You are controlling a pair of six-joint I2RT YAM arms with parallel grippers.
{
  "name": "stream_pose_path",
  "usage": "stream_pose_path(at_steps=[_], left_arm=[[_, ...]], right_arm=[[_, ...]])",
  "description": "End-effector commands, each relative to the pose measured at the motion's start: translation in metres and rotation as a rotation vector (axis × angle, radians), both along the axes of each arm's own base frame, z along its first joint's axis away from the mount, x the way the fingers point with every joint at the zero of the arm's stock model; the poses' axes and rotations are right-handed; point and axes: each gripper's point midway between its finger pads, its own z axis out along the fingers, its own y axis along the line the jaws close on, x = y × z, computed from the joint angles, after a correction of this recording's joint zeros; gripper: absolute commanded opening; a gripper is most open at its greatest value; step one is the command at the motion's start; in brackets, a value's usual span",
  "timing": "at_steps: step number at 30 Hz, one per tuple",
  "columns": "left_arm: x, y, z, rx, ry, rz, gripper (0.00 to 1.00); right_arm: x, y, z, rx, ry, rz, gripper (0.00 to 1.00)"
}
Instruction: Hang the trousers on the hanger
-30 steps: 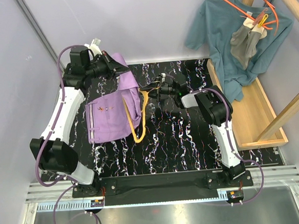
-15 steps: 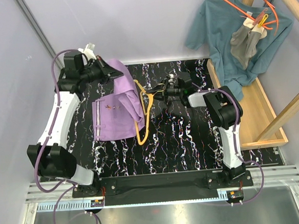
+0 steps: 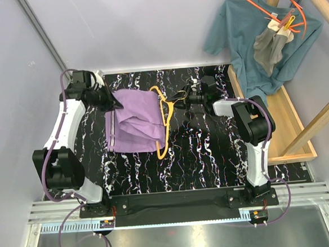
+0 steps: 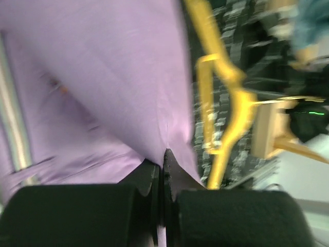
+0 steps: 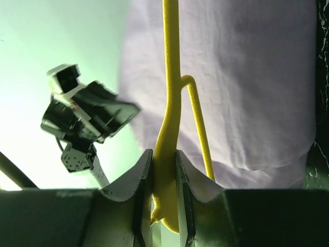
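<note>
On the black marbled table (image 3: 212, 154), the lilac trousers (image 3: 135, 121) lay folded in a rough square left of centre. The yellow hanger (image 3: 165, 120) ran along their right edge, its hook end turned toward the right arm. The left fingers (image 3: 114, 105) were closed on a pinch of cloth at the far left corner of the fold. The right fingers (image 3: 178, 98) were clamped on the hanger's neck, just below the hook.

By my reading, the step in hand was the draping itself. The cloth seemed to be folded across the hanger's frame, with one arm spreading it while the other steadied the plastic. The next move would call for the left fingers to let go without dragging the cloth back. The right would then need to lift the hanger level enough that the fold did not slide off.

From above, the whole layout showed: the fold, the striped waistband at its left edge, and both arms. Where each grip sat showed there too. The left wrist view, though blurred, showed two fingers shut together with lilac cloth trapped between them. The right wrist view showed yellow plastic squarely between its fingers, with cloth lying behind the frame. No view showed all of the hanger's bottom bar, so I could not tell whether the trousers truly passed over it.
</note>
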Motion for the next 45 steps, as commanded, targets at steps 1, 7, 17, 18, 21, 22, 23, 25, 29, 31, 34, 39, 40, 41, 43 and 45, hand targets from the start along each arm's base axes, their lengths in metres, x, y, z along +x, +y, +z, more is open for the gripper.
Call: stream_pose_path(at_steps=[1, 7, 17, 18, 21, 22, 23, 25, 29, 31, 34, 39, 40, 41, 43, 45], left_arm=[[-0.018, 0.029, -0.039, 0.180, 0.097, 0.011, 0.00], [-0.017, 0.058, -0.040, 0.258, 0.108, 0.102, 0.00], [-0.006, 0.072, -0.006, 0.279, 0.000, 0.171, 0.00], [-0.005, 0.077, -0.010, 0.296, 0.010, 0.179, 0.00], [0.000, 0.076, -0.004, 0.269, -0.005, 0.165, 0.00], [0.002, 0.072, -0.001, 0.239, -0.008, 0.162, 0.00], [0.004, 0.068, 0.002, 0.213, -0.017, 0.154, 0.00], [0.005, 0.064, 0.009, 0.188, -0.032, 0.154, 0.00], [-0.001, 0.090, -0.004, 0.312, 0.017, 0.211, 0.00], [-0.007, 0.098, -0.023, 0.339, 0.073, 0.229, 0.00], [-0.016, 0.104, -0.051, 0.364, 0.153, 0.233, 0.00], [-0.021, 0.117, -0.089, 0.417, 0.248, 0.251, 0.00], [-0.022, 0.118, -0.094, 0.426, 0.266, 0.254, 0.00], [-0.022, 0.120, -0.100, 0.437, 0.280, 0.255, 0.00], [-0.022, 0.127, -0.116, 0.475, 0.326, 0.260, 0.00], [-0.022, 0.132, -0.131, 0.500, 0.358, 0.264, 0.00]], right_arm=[[-0.003, -0.008, 0.038, 0.007, -0.111, 0.003, 0.00], [-0.005, -0.015, 0.018, -0.036, -0.083, 0.007, 0.00], [0.003, -0.007, -0.028, -0.088, -0.054, 0.010, 0.00], [0.005, -0.007, -0.033, -0.101, -0.050, 0.011, 0.00], [0.004, -0.004, -0.049, -0.133, -0.035, 0.022, 0.00], [0.002, 0.000, -0.051, -0.138, -0.034, 0.031, 0.00], [0.001, 0.003, -0.055, -0.148, -0.029, 0.032, 0.00], [0.003, 0.007, -0.058, -0.153, -0.036, 0.036, 0.00], [0.001, 0.002, -0.064, -0.193, -0.023, 0.027, 0.00], [-0.001, -0.004, -0.061, -0.204, -0.046, 0.031, 0.00], [-0.003, -0.018, -0.054, -0.207, -0.050, 0.007, 0.00], [-0.002, -0.033, -0.041, -0.213, -0.071, -0.003, 0.00], [-0.002, -0.034, -0.040, -0.213, -0.074, -0.002, 0.00], [-0.003, -0.034, -0.037, -0.216, -0.075, -0.001, 0.00], [-0.003, -0.034, -0.036, -0.217, -0.083, -0.001, 0.00], [-0.005, -0.035, -0.038, -0.218, -0.078, 0.001, 0.00]])
